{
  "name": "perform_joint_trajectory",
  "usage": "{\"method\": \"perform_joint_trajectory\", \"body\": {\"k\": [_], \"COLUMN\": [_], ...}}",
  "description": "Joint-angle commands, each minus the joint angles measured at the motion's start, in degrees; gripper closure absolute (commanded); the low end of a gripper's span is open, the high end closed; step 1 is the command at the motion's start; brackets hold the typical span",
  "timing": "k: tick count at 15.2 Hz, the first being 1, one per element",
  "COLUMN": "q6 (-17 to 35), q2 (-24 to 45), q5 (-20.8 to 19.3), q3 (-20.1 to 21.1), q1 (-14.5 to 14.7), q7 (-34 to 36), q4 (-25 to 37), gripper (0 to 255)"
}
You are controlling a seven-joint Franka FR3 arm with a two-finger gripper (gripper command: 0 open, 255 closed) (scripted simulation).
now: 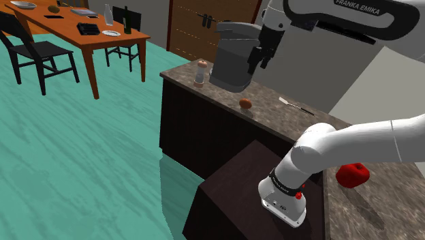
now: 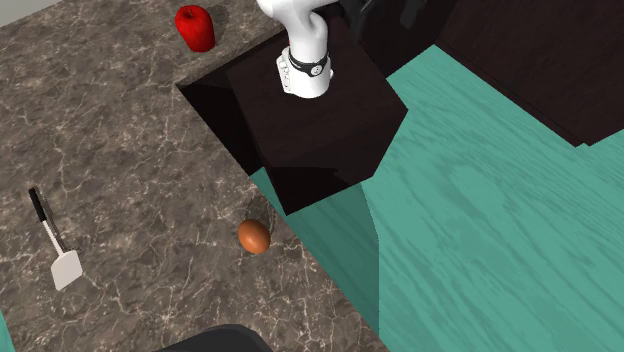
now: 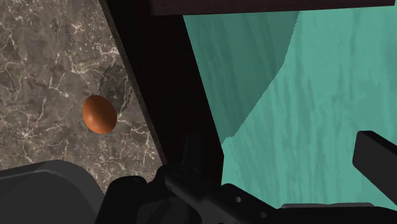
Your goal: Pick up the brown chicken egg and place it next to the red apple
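Note:
The brown egg [image 1: 245, 103] lies on the marbled stone counter [image 1: 225, 99] close to its front edge, also seen as the egg [image 2: 254, 236] and the egg [image 3: 99, 114]. The red apple [image 1: 352, 174] rests further along the same counter, near the arm's base; in the second exterior view the apple [image 2: 195, 27] is at the top. My gripper [image 1: 261, 63] hangs well above the counter, over the egg's area. In the wrist view the gripper [image 3: 283, 156] is open with nothing between its fingers. The egg lies outside the fingers, and the gap looks past the counter edge onto the teal floor.
A white spatula with a black handle [image 2: 55, 245] lies on the counter beyond the egg. A small shaker [image 1: 200, 73] stands at the counter's far end. The dark stand [image 2: 310, 110] adjoins the counter. A wooden dining table [image 1: 75, 31] with chairs is far off.

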Motion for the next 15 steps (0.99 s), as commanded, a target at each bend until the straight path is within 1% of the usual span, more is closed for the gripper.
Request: {"method": "perform_joint_trajectory", "body": {"k": [1, 8, 15], "q6": [0.0, 12.1, 25.1], "q2": [0.0, 2.7, 9.7], "q5": [0.0, -4.8, -9.5], "q3": [0.0, -5.6, -11.5], "q1": [0.0, -2.3, -5.0], "q7": [0.0, -4.9, -9.4], "q4": [0.0, -8.1, -12.5], "gripper": [0, 0, 0]}}
